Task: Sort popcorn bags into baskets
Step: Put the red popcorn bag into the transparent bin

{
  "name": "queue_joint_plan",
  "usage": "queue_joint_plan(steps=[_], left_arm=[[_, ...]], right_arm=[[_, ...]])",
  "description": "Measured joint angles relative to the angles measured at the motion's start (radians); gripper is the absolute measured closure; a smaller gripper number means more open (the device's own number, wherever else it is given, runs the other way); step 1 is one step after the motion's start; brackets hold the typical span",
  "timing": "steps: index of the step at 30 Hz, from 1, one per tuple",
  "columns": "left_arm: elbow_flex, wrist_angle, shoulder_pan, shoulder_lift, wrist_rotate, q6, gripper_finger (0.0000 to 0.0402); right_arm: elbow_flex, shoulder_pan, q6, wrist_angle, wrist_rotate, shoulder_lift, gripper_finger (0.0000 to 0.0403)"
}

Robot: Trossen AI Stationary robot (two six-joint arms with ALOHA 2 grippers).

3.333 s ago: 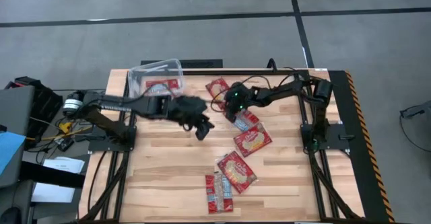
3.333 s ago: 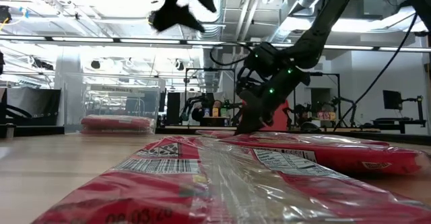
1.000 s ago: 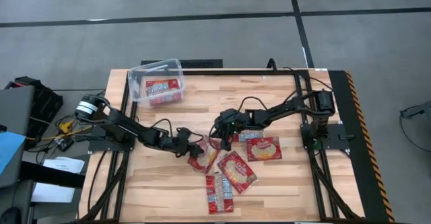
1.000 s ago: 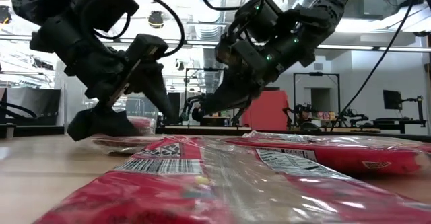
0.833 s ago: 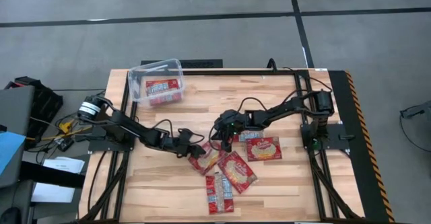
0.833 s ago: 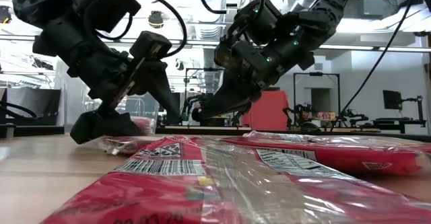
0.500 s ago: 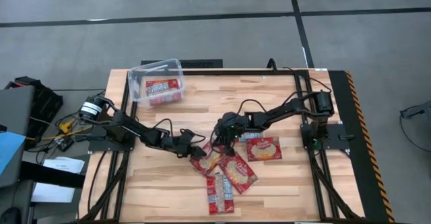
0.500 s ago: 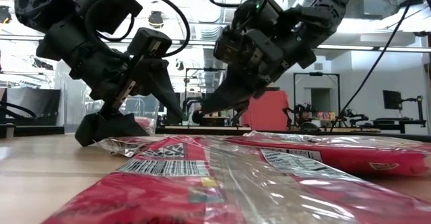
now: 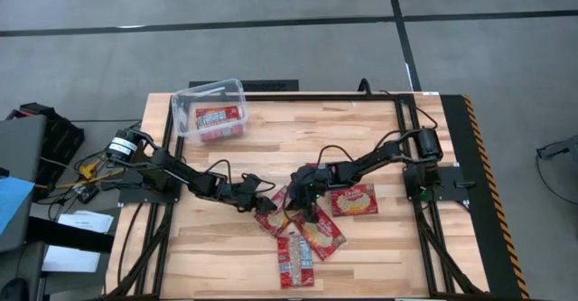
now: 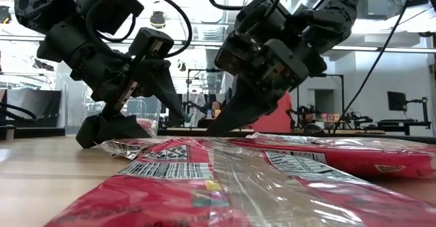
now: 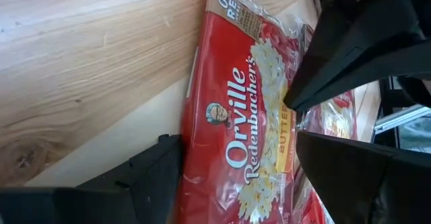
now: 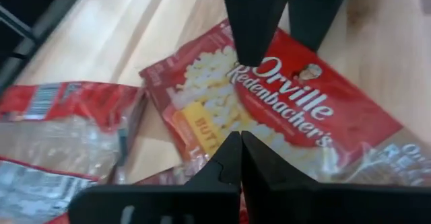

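A red popcorn packet (image 9: 275, 213) with a yellow-cream picture lies flat on the wood between my two grippers; it also shows as the packet (image 11: 236, 116) and the packet (image 12: 283, 109). My left gripper (image 9: 263, 202) (image 11: 239, 142) is open and low, with one finger on each side of the packet's width. My right gripper (image 9: 302, 197) (image 12: 236, 140) is shut, its tips over the packet's picture. The clear tub (image 9: 190, 98) stands at the far left corner with a packet (image 9: 219, 120) inside. My left gripper has a finger (image 11: 158, 167) beside one long edge of the packet and the other finger (image 11: 350, 170) at the opposite side; I cannot tell whether either touches it. My right gripper's shut tips come down slanting from above on the packet's face beside the yellow label (image 11: 281, 126). The packet lies flat on the table.
More red packets lie close by: one (image 9: 318, 230) and one (image 9: 293, 259) toward the near edge, another (image 9: 354, 199) under the right arm. In the low view a packet (image 10: 225, 179) fills the foreground. Bare wood (image 9: 208, 247) spreads toward the near left.
My right gripper has moved toward the near edge, onto the packet between the grippers. My left gripper has come down close to the table, closer around the same packet.
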Motion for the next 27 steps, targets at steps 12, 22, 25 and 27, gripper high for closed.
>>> queue_joint_plan(steps=[12, 22, 25, 27], left_arm=[[0.000, 0.012, -0.004, 0.000, 0.040, 0.062, 0.0116], [0.000, 0.027, -0.003, 0.000, 0.067, 0.063, 0.0116], [0.000, 0.027, -0.003, 0.000, 0.079, 0.071, 0.0116], [0.000, 0.028, -0.003, 0.000, 0.088, 0.082, 0.0116]], right_arm=[[0.053, -0.004, -0.025, 0.006, 0.058, 0.095, 0.0380], [0.200, -0.021, -0.039, -0.099, 0.082, 0.159, 0.0383], [0.216, -0.040, -0.063, -0.147, 0.097, 0.153, 0.0377], [0.217, -0.053, -0.082, -0.160, 0.105, 0.150, 0.0378]])
